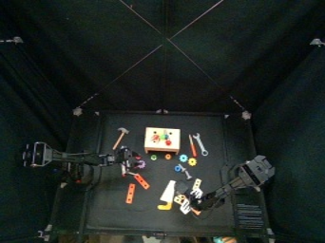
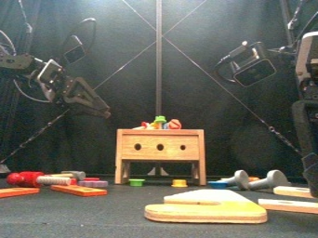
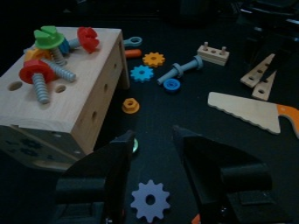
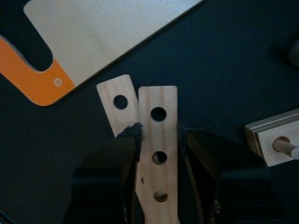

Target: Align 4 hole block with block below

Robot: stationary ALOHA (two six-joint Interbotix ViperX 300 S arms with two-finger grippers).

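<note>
A: What sat nearest the right gripper (image 4: 156,166)?

B: Its two black fingers (image 4: 222,166) stood apart, with the flat pale wooden strip with a row of round holes, the 4 hole block (image 4: 156,131), running up between them. I could not tell whether the fingers touched it. That strip lay crossed over a second pale holed wooden strip (image 4: 118,103), the block below, so the two made a narrow V and not one stack.

A: And beyond that?

B: A wooden toy saw with an orange handle (image 4: 87,39) lay just past the strips on the black table (image 4: 233,61). From above, the pair of strips (image 1: 185,200) sat near the table's front edge, with the right gripper over them.

A: How should the step be done well?

B: In my judgement, close gently on the upper strip's long edges, pivot it about the overlapping end until the holes line up, and keep the lower strip from dragging along.

A: The other arm?

B: The left gripper (image 3: 152,162) hung beside the cream wooden box with coloured pegs (image 3: 59,83), fingers apart and empty, above a pale purple plastic gear (image 3: 149,199).
</note>
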